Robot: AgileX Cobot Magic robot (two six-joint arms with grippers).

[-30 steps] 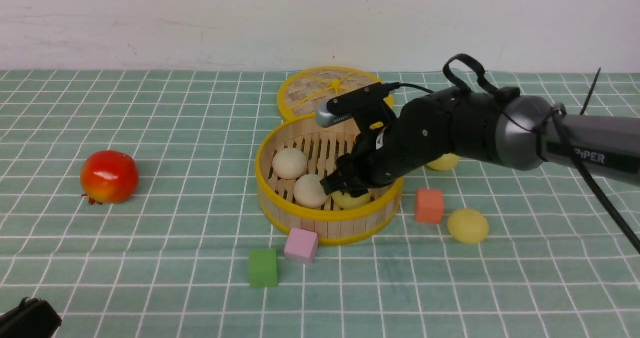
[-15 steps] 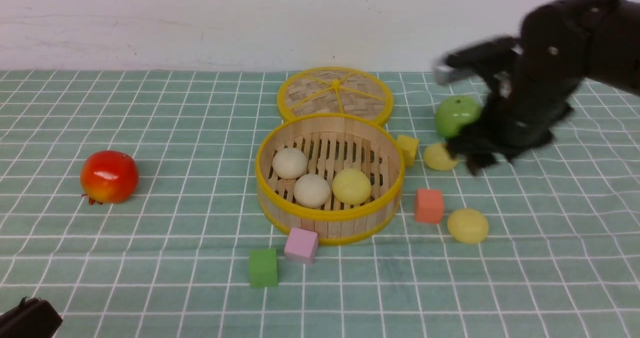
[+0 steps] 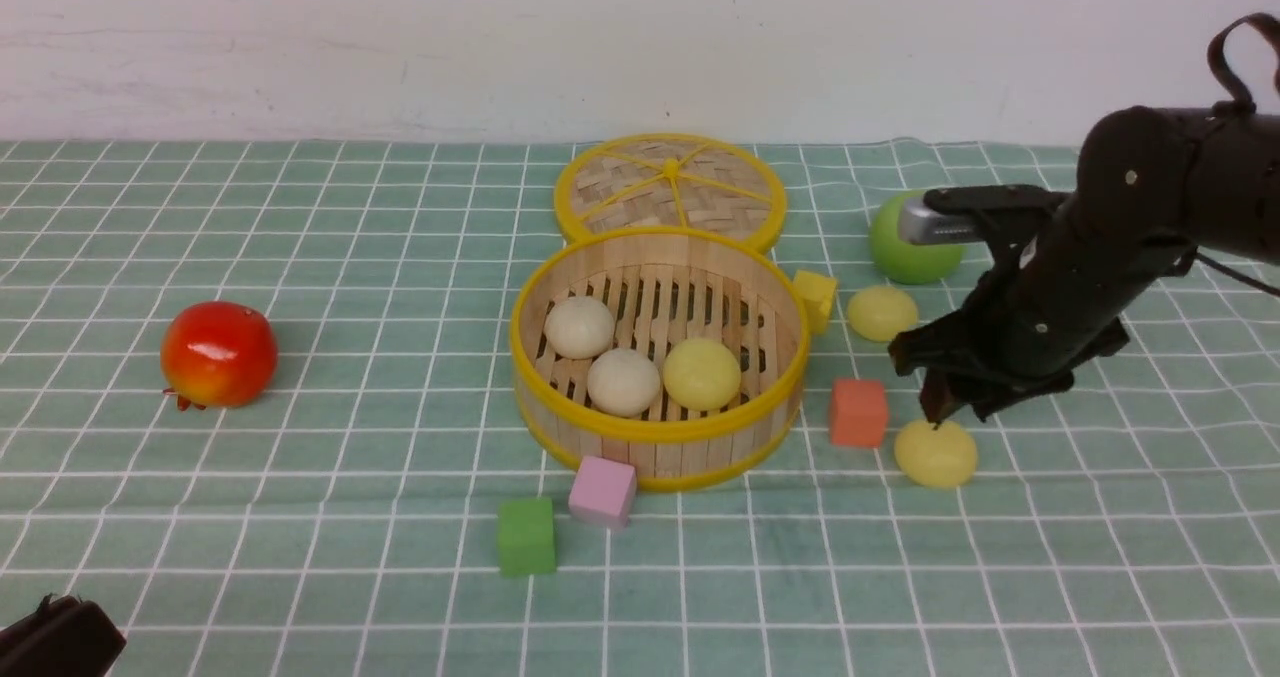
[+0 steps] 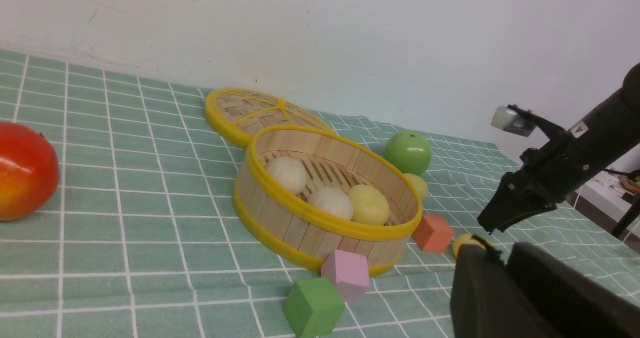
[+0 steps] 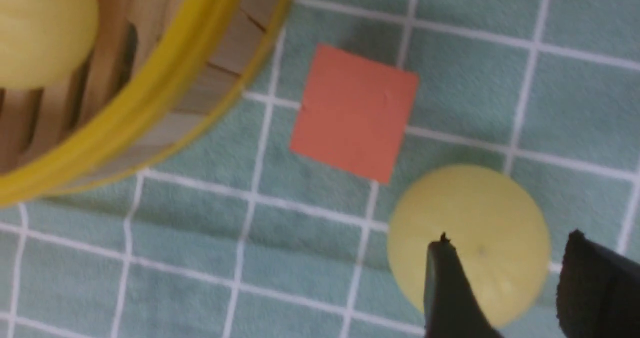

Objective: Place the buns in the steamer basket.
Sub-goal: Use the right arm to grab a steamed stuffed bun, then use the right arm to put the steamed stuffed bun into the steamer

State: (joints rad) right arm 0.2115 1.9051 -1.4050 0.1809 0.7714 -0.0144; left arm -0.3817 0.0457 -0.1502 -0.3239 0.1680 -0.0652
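Your right gripper [image 3: 955, 415] hangs to the right of the steamer basket [image 3: 655, 432], well clear of its rim, tips pointing down. Its fingers [image 5: 447, 288] stand apart with nothing clenched between them. They hover directly over the loose yellow bun [image 3: 935, 453], which lies on the cloth to the basket's right and towards you. In the right wrist view one finger overlaps that bun's dome and the other sits just past its edge. Whether either tip touches the bun you cannot tell.

Just beside that bun, between it and the basket wall, sits the orange cube [image 3: 858, 412], apart from both.

A second yellow bun [image 3: 881, 313] lies on the cloth farther back on the basket's right. Between it and the rim is the small yellow cube [image 3: 816, 297], hard against the basket. The green apple [image 3: 905, 247] stands behind that bun.

Inside the basket lie three buns: two off-white buns [image 3: 579, 326] close together on its left half, and a yellow basket bun [image 3: 702, 373] beside the nearer one.

The woven lid [image 3: 670, 182] lies flat just behind the basket. The pink cube [image 3: 602, 490] leans at its front wall, with the green cube [image 3: 526, 535] just nearer you. The red fruit [image 3: 218, 353] sits well off to the basket's left.

Your left gripper [image 4: 525, 293] shows only as a dark mass at the frame edge; you cannot tell how its jaws stand.
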